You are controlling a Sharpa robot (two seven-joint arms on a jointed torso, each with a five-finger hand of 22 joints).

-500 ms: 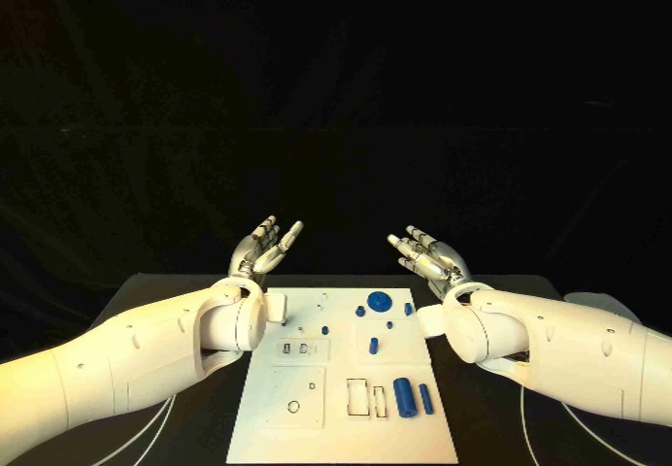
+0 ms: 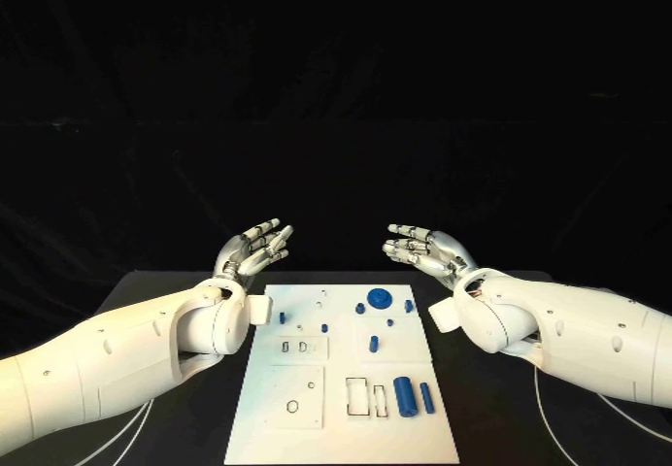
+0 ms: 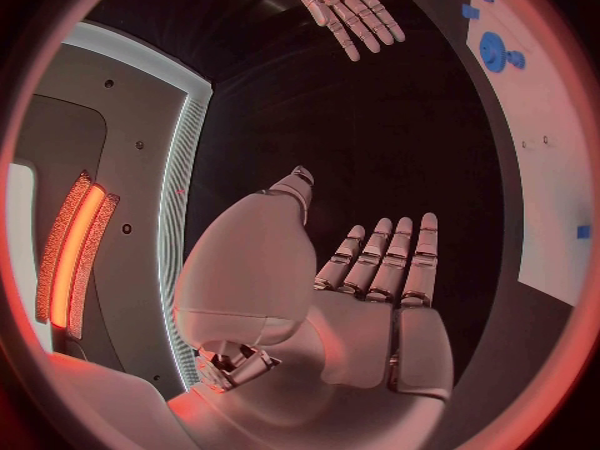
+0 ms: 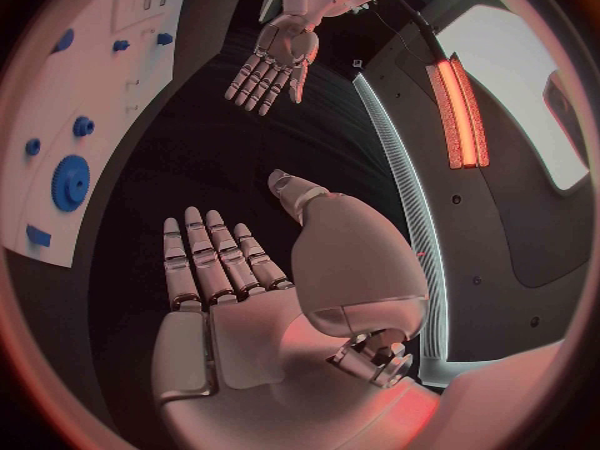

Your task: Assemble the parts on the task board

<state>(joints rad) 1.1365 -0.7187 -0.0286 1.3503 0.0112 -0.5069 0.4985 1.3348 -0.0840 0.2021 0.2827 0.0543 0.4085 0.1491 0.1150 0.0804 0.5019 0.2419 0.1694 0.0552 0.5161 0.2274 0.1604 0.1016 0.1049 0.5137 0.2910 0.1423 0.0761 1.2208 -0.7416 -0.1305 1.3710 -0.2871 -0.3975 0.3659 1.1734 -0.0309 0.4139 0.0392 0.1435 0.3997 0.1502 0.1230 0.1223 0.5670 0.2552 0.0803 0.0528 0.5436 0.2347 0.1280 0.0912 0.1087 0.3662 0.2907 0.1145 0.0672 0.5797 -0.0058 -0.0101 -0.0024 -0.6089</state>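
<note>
Black table; white task board carrying small blue parts. Left robot hand, right robot hand: fingers spread, holding nothing.

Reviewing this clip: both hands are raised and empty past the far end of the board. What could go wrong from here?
1. Both the left hand and right hand hover open beyond the task board; reaching in together, they may collide over it.
2. The small blue pegs stand close around the blue gear; spread fingers could knock neighbours.
3. The two blue cylinders lie loose side by side and may roll if nudged.
</note>
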